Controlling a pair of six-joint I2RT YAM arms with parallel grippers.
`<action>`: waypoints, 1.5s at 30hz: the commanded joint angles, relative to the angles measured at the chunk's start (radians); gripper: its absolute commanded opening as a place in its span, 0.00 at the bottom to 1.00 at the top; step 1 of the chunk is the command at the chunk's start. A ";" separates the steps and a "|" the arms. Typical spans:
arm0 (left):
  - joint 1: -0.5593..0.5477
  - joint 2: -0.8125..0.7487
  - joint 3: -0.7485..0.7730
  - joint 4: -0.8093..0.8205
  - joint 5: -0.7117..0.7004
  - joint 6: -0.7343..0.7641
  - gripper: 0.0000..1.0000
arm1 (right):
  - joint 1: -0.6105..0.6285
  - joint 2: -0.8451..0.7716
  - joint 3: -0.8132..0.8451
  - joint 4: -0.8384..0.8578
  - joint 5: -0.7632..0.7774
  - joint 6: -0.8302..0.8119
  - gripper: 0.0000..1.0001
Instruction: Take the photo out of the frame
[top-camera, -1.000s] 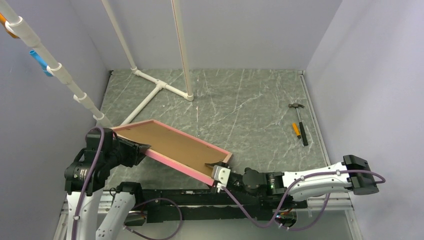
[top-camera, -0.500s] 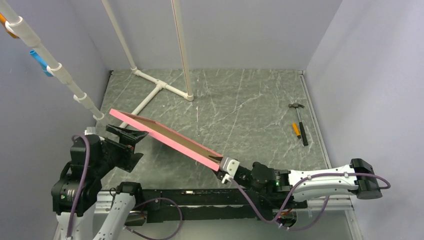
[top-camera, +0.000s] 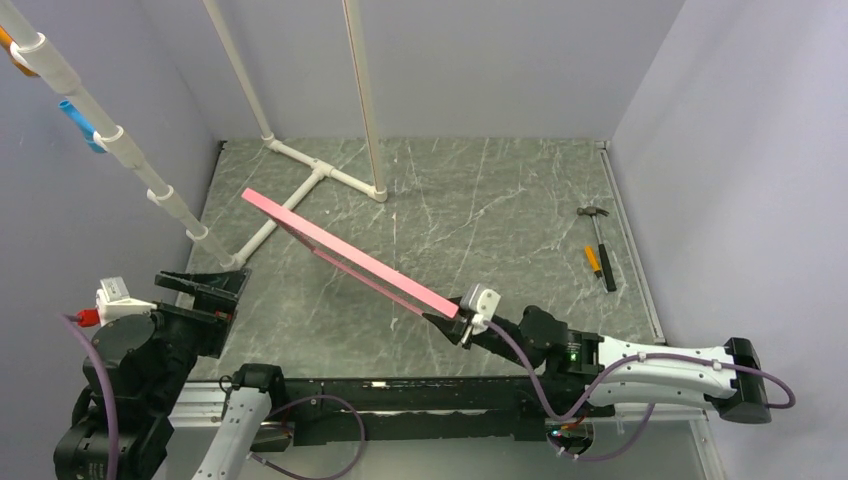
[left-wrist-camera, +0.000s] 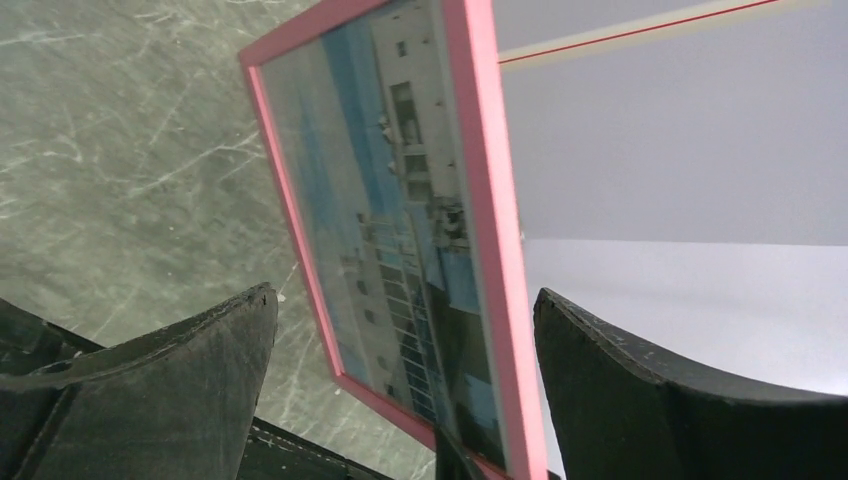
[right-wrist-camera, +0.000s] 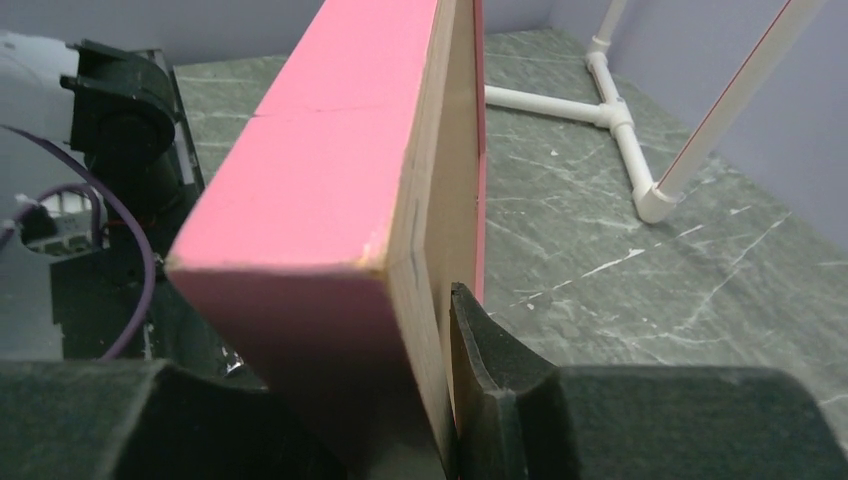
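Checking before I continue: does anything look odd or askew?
The frame is tipped nearly on edge, gripped at just one corner by the right end effector; the left end effector is open, clear of it.

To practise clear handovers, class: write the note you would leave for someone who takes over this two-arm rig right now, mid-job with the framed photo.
Right gripper: shut on one corner of the frame, holding it up on edge, tilted.
Left gripper: open, holding nothing, apart from the frame's other end.
Photo: in the frame, its printed side facing the left wrist camera.
Done: the frame is raised; nothing is removed yet.
Left: get the photo out of the frame, probably with the left gripper working while the right one holds the corner.
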 joint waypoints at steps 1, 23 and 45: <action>-0.002 -0.010 -0.011 -0.016 -0.031 0.030 0.99 | -0.063 0.011 0.030 -0.086 -0.163 0.288 0.00; -0.003 -0.019 -0.101 0.015 0.034 0.024 0.99 | -0.565 0.215 -0.039 0.166 -0.740 0.790 0.00; -0.003 -0.041 -0.167 0.026 0.061 0.008 1.00 | -0.723 0.678 -0.019 0.339 -0.805 1.047 0.00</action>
